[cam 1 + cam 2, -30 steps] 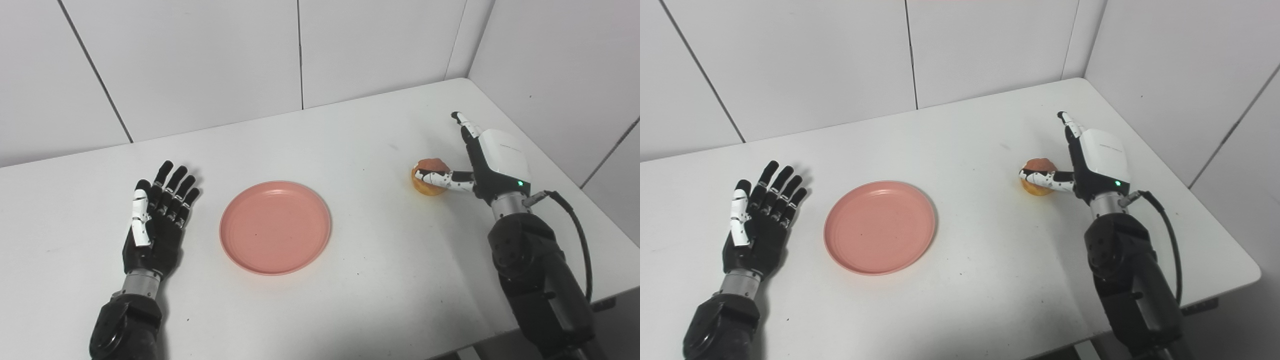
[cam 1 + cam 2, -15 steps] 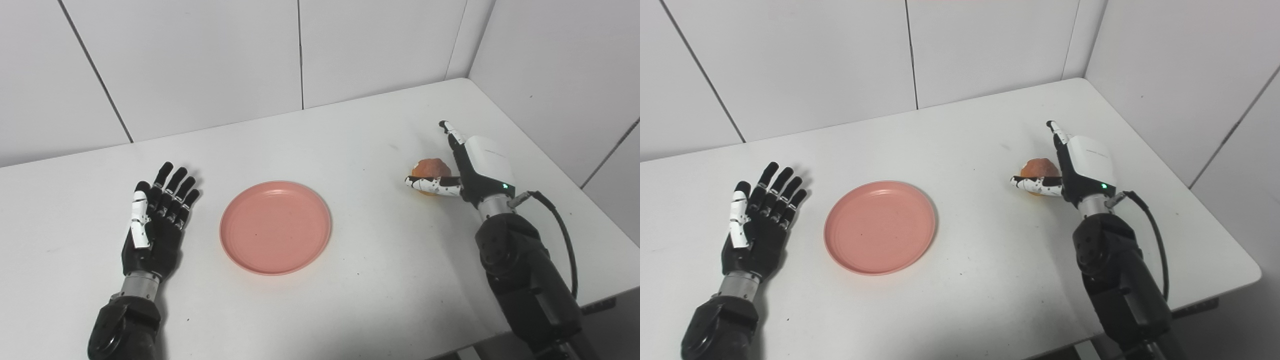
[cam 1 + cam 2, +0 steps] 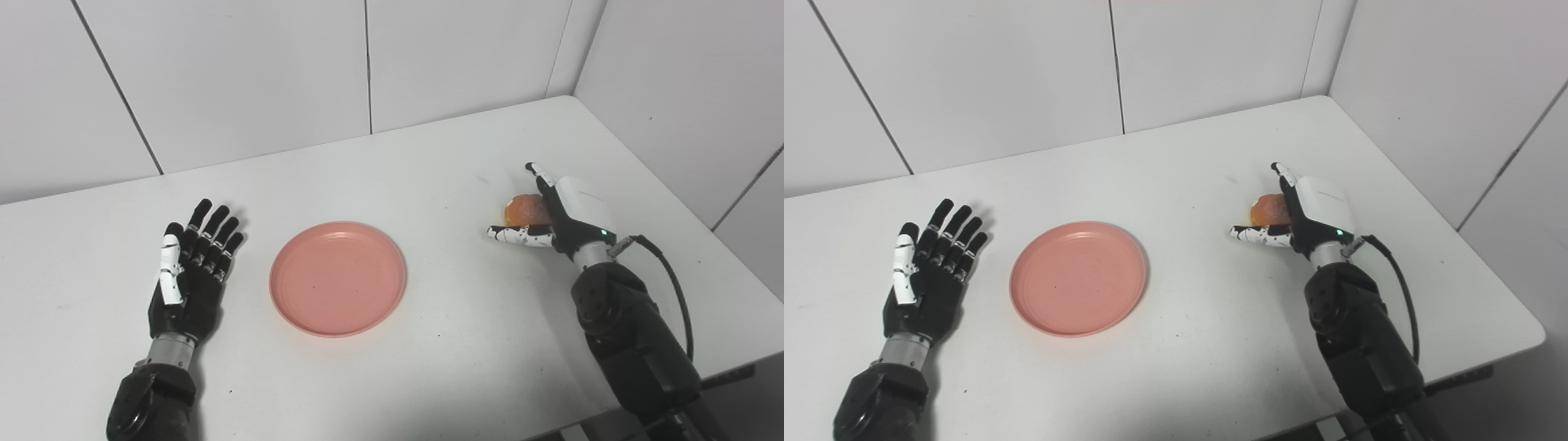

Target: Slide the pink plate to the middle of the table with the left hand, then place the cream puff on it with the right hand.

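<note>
The pink plate lies flat near the middle of the white table and holds nothing. My left hand rests on the table left of the plate, apart from it, fingers straight and spread. The cream puff, orange-brown, sits at the right side of the table. My right hand is against its right side, fingers straight behind it and thumb stretched out in front of and below it. The fingers are not closed on it. The hand hides the puff's right part.
White wall panels stand behind the table and along its right side. The table's right edge and front right corner are close to my right arm. A black cable loops off the right wrist.
My right hand has moved left and toward me, sliding in around the cream puff, which has stayed about where it was. The left hand and the plate have not moved.
</note>
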